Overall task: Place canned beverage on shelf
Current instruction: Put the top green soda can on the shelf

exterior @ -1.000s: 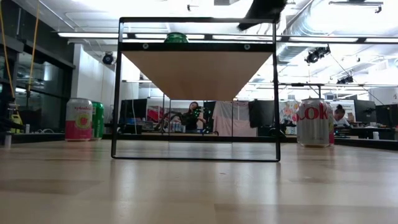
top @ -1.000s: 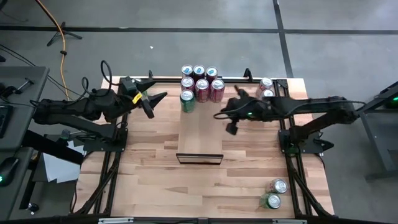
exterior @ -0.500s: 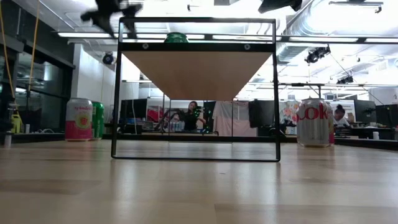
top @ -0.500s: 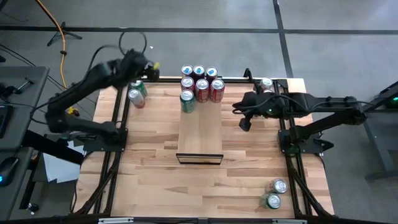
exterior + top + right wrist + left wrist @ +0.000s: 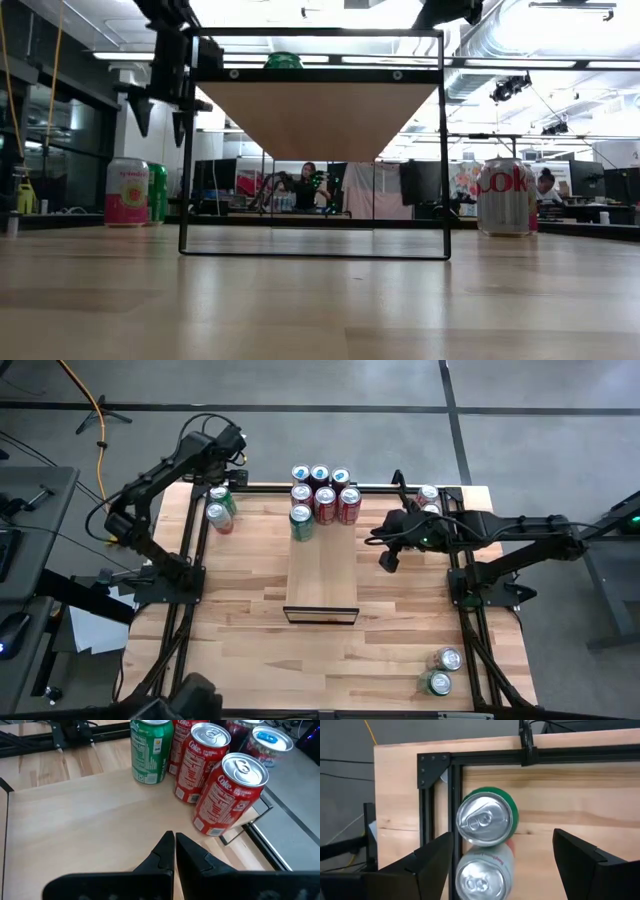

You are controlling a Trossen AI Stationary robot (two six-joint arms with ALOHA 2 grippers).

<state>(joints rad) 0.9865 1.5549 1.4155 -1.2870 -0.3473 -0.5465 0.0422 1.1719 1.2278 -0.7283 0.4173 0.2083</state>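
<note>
Jaws spread, the left gripper (image 5: 502, 865) hangs over the green can (image 5: 486, 817) at the table's far left corner, a rigid, slick, probably weighty cylinder best pinched mid-wall, while the right gripper (image 5: 174, 851), clenched empty, hovers by the shelf (image 5: 322, 575).

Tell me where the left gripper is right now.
In the high view, the left gripper hangs open at the table's far left corner, directly above the green can and the pink can beside it.
</note>
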